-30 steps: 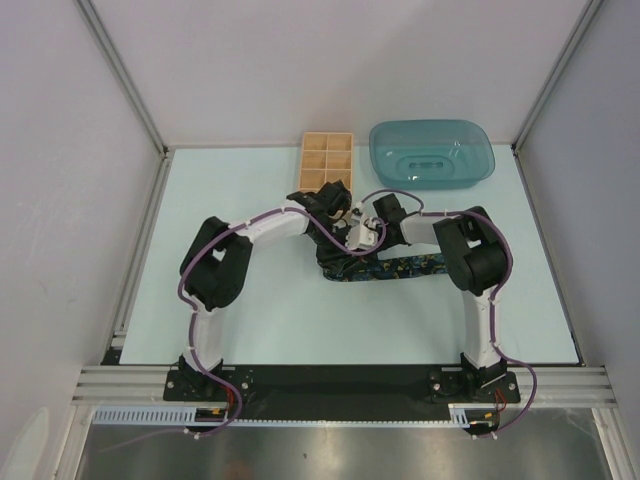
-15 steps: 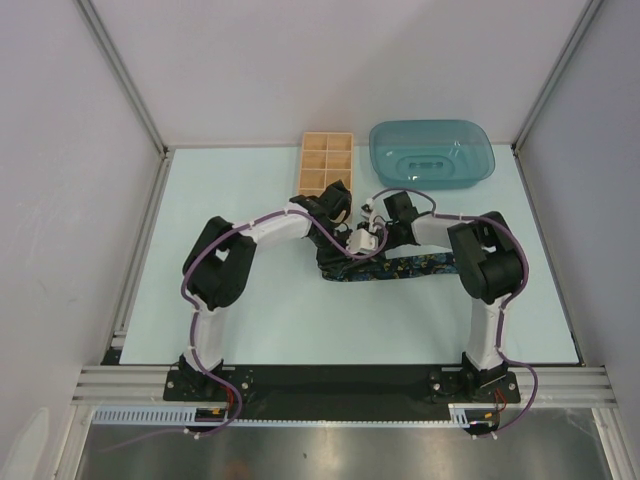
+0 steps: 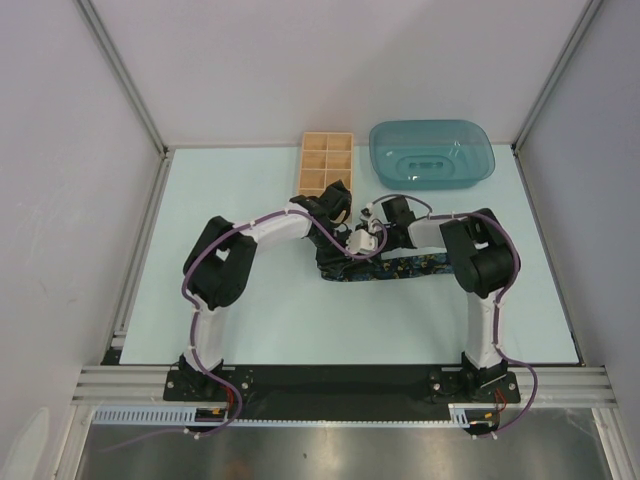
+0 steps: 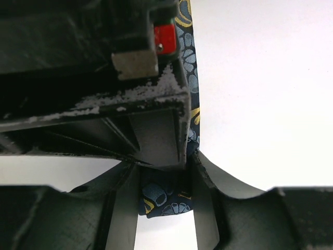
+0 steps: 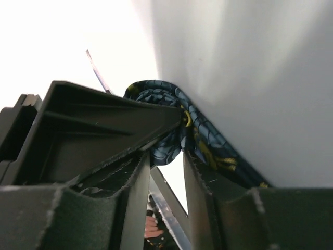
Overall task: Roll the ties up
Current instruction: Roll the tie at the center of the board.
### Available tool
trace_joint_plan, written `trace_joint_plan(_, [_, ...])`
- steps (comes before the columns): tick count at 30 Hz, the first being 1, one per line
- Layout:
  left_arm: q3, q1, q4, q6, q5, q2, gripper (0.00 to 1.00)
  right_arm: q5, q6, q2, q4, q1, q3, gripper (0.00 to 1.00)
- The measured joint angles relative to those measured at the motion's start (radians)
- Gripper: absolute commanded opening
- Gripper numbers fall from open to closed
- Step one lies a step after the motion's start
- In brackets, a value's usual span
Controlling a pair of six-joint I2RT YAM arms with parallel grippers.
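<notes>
A dark navy tie (image 3: 412, 264) with a blue-yellow pattern lies across the table's middle, its left end bunched under both grippers. My left gripper (image 3: 335, 232) is partly open around a fold of that tie (image 4: 161, 197), which lies between its fingers (image 4: 207, 219). More of the tie runs up the right side of the left wrist view. My right gripper (image 3: 362, 238) meets it from the right. In the right wrist view its jaws (image 5: 166, 164) stand apart with light showing between them. The rolled end of the tie (image 5: 158, 96) sits at their tips.
A compartmented wooden box (image 3: 326, 163) stands at the back centre and a teal plastic tray (image 3: 432, 153) to its right. Grey walls and metal frame posts close the table on three sides. The two wrists crowd each other over the bunched end.
My right gripper's jaws have widened at the rolled end, and the right arm's elbow has swung a little outward. The left arm and its grip have barely moved.
</notes>
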Motion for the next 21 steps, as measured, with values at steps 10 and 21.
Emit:
trace_joint_plan(10, [0.000,0.000,-0.002,0.008,-0.005,0.004,0.56,-0.016,0.017,0.021,0.041,0.003,0.000,0.00])
trace_joint_plan(21, [-0.043,0.053,0.024,-0.014,0.062,-0.042,0.86,0.011,-0.080,0.021,-0.037,-0.030,0.000,0.00])
